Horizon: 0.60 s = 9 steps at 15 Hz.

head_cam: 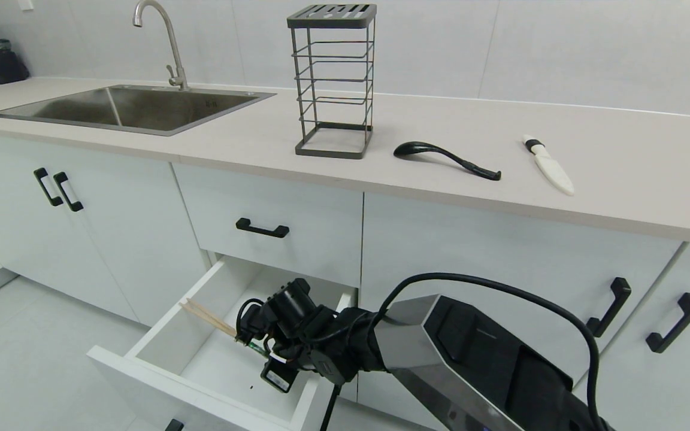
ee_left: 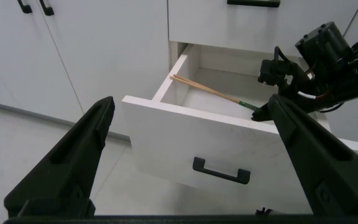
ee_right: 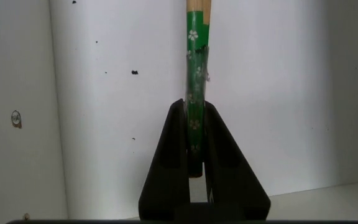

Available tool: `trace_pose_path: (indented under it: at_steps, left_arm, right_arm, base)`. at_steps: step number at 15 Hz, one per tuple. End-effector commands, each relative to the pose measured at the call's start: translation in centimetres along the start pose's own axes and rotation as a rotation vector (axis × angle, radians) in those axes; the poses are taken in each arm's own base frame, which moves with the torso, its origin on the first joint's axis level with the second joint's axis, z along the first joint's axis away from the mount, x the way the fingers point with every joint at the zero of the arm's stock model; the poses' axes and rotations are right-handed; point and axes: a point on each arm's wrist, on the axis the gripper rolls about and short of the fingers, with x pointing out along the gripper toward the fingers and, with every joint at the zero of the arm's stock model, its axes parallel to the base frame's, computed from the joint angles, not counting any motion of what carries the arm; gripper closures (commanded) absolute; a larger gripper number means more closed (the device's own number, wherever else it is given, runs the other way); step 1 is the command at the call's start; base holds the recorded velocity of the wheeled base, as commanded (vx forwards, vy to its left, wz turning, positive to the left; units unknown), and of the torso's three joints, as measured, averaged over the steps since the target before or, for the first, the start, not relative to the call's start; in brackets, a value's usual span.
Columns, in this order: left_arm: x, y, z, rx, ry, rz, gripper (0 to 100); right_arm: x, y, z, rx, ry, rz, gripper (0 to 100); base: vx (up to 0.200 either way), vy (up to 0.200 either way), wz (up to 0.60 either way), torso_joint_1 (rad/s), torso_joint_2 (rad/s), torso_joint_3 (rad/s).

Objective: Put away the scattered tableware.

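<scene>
A pair of wooden chopsticks (head_cam: 208, 318) with a green flowered end (ee_right: 195, 68) slants over the white floor of the open drawer (head_cam: 159, 326). My right gripper (head_cam: 247, 339) is inside the drawer, opening around that green end (ee_left: 244, 104). The far tips rest near the drawer's left wall. My left gripper (ee_left: 191, 106) hangs open and empty in front of the drawer front (ee_left: 185, 140), apart from it. On the counter lie a black ladle (head_cam: 447, 157) and a white knife (head_cam: 548, 165).
A tall wire rack (head_cam: 334, 81) stands on the counter beside the ladle, and a steel sink (head_cam: 129, 108) with a tap lies at the left. Shut cabinet doors and drawers with black handles (head_cam: 262, 228) flank the open drawer.
</scene>
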Motion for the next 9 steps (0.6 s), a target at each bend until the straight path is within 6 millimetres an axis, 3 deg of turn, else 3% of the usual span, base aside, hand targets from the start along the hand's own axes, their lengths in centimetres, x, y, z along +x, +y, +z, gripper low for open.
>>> trace_pose_path:
  at_steps: [1,5,6,9]
  left_arm:
    - [0.0,0.0,0.0,0.0,0.001,0.0,0]
    - [0.0,0.0,0.0,0.0,0.001,0.0,0]
    - [0.0,0.0,0.0,0.0,0.001,0.001,0]
    - [0.0,0.0,0.0,0.0,0.001,0.001,0]
  right_arm:
    - [-1.0,-0.2,1.0,-0.002,-0.024,-0.006,0]
    - [-4.3,-0.8,3.8,0.001,-0.083,-0.041,0]
    - [-4.4,-0.8,3.9,0.001,-0.081,-0.042,0]
    - [-7.9,-0.8,4.8,0.001,-0.068,-0.063,0]
  base:
    - [0.0,0.0,0.0,0.0,0.0,0.0]
    - [0.0,0.0,0.0,0.0,0.0,0.0]
    - [0.0,0.0,0.0,0.0,0.0,0.0]
    - [0.0,0.0,0.0,0.0,0.0,0.0]
